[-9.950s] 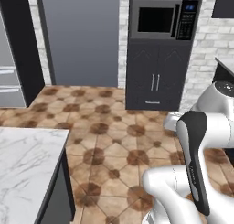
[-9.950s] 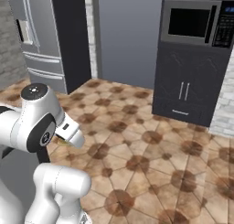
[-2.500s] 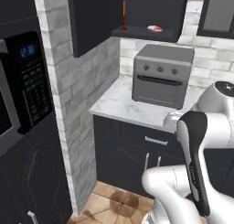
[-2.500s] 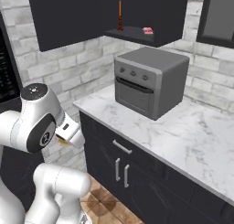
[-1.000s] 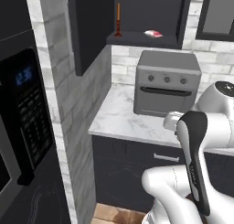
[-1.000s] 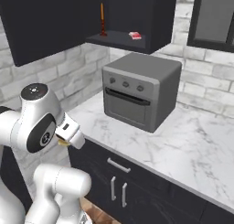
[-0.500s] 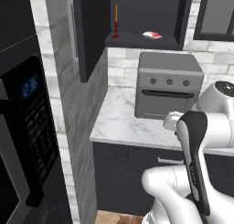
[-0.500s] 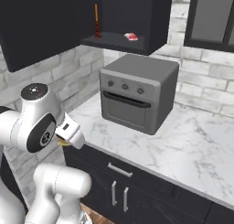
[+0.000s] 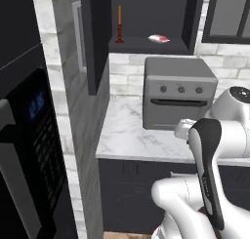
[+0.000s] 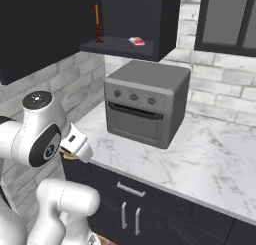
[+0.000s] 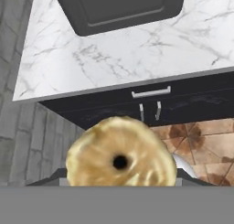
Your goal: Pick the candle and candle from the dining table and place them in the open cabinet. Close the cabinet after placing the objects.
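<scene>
In your left base view, the dark cabinet (image 9: 146, 18) on the wall stands open, its door (image 9: 96, 38) swung out to the left. On its shelf a thin orange candle (image 9: 119, 23) stands upright on a dark red base, and a small red and white thing (image 9: 158, 38) lies to its right, apart from it. Below the cabinet a grey toaster oven (image 9: 178, 91) sits on the marble tabletop (image 9: 127, 135), close to the brick wall. A black microwave (image 9: 34, 150) is at your left edge, and the white arm (image 9: 210, 169) rises at lower right.

In your right base view, the same candle (image 10: 97, 23) stands at the left of the cabinet (image 10: 145, 24) shelf with the red and white thing (image 10: 136, 41) to its right. The toaster oven (image 10: 147, 101) sits beneath on the tabletop (image 10: 210, 159), and a grey-paned cabinet (image 10: 227, 21) hangs at the upper right. The arm's hand (image 10: 75, 144) points down beside the tabletop edge, with a bit of yellow showing under it.

In your hand view, a round golden candle (image 11: 121, 159) with a dark hole in its middle sits right at the gripper (image 11: 121, 179), covering the fingers; it looks held, but you cannot tell how far the gripper is closed. Beyond it lie the tabletop (image 11: 114, 58), dark drawers and the tiled floor (image 11: 205, 145).
</scene>
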Controlling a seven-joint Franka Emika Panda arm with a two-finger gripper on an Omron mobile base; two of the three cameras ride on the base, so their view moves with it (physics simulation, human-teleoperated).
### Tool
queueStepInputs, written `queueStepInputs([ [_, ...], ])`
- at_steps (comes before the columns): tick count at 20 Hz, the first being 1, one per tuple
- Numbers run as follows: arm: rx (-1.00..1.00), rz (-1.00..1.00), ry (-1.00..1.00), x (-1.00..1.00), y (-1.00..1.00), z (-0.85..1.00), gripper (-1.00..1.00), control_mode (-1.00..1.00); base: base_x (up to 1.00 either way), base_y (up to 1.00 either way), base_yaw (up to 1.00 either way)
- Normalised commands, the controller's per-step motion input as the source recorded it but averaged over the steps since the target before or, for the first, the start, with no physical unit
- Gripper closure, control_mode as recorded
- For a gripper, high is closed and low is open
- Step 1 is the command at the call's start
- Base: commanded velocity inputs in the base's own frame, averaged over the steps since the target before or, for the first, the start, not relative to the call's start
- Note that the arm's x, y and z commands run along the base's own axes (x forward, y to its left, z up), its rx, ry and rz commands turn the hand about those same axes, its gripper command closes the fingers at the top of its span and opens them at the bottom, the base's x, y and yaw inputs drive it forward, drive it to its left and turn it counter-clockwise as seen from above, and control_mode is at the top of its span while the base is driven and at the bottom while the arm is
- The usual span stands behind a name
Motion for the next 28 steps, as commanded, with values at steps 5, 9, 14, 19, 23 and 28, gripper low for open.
queueStepInputs([
  [5,0.0,0.0,0.0,0.0,0.0,0.0,1.0,1.0,0.36,0.2,-0.19],
  [9,0.0,0.0,0.0,0.0,0.0,0.0,1.0,1.0,0.39,0.19,-0.16],
  [14,0.0,0.0,0.0,0.0,0.0,0.0,1.0,1.0,0.43,0.24,-0.1],
  [19,0.0,0.0,0.0,0.0,0.0,0.0,1.0,1.0,0.37,0.18,-0.08],
  [23,0.0,0.0,0.0,0.0,0.0,0.0,1.0,1.0,0.32,0.12,-0.07],
  [28,0.0,0.0,0.0,0.0,0.0,0.0,1.0,1.0,0.31,0.2,-0.09],
])
